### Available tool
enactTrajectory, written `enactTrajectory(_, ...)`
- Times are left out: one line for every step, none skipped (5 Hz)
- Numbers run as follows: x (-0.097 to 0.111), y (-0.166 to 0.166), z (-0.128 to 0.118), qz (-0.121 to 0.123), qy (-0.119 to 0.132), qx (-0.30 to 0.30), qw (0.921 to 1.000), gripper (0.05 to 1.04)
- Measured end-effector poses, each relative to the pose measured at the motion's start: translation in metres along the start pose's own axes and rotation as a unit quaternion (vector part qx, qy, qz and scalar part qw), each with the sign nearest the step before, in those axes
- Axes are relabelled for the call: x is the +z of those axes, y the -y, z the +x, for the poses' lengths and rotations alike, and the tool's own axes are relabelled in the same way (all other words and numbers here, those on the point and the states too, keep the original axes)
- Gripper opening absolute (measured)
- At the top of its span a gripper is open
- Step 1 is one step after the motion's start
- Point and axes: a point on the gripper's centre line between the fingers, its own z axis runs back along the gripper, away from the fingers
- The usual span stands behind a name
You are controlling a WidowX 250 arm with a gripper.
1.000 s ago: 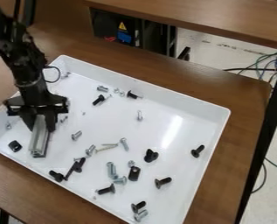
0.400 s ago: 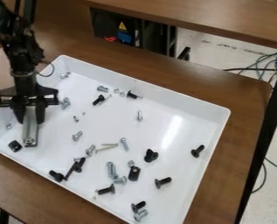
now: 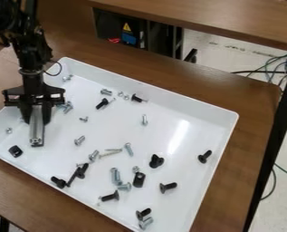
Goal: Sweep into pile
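Observation:
Over the left part of the white tray [image 3: 188, 113], my gripper [image 3: 36, 118] hangs shut on a silver metal bar [image 3: 36, 131], which points down toward the tray floor. Black and silver screws lie scattered over the tray. Just left of the bar's lower end is a black piece [image 3: 15, 151]. A silver screw [image 3: 79, 140] lies to the right of the bar, and a small one [image 3: 83, 119] is above it. Near the lower middle are a black nut-like piece [image 3: 139, 179] and silver bolts [image 3: 115, 176]. A black screw [image 3: 204, 156] lies far right.
Raised walls edge the tray, which stands on a brown wooden table [image 3: 254, 118]. Another wooden tabletop [image 3: 230, 18] is at the top right. Cables [image 3: 278, 68] lie on the floor at the right.
The gripper and bar first moved left and up, then slightly right and up. Small screws near the bar have shifted; the other screws look unmoved.

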Motion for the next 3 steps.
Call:
enactTrajectory(0.002,0.014,0.021,0.002,0.011,-0.041,0.9991,0.36)
enactTrajectory(0.007,0.025,0.036,0.016,0.037,-0.104,0.9938,0.36)
enactTrajectory(0.012,0.032,0.051,0.033,0.061,-0.162,0.9843,0.36)
